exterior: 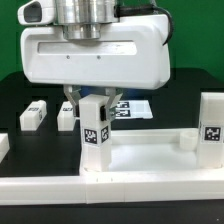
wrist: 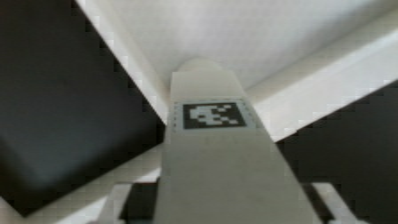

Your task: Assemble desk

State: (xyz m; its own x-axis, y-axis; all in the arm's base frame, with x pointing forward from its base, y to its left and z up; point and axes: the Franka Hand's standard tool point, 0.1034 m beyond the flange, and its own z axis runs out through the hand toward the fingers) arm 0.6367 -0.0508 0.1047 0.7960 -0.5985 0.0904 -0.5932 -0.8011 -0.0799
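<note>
The desk's white tabletop (exterior: 140,182) lies across the front of the exterior view. A white leg (exterior: 95,135) with a black-and-white tag stands upright on it just left of the exterior view's centre. My gripper (exterior: 94,102) comes down from above and is shut on that leg's upper part, one finger against each side. In the wrist view the same leg (wrist: 217,150) runs away from the camera between the fingers (wrist: 125,200). A second tagged leg (exterior: 211,128) stands upright at the tabletop's right end. Two more legs (exterior: 33,115) (exterior: 66,117) lie on the black table behind.
The marker board (exterior: 136,108) lies flat on the black table behind the gripper. A white block (exterior: 3,148) shows at the exterior view's left edge. The tabletop's raised rim (exterior: 150,141) runs between the two standing legs.
</note>
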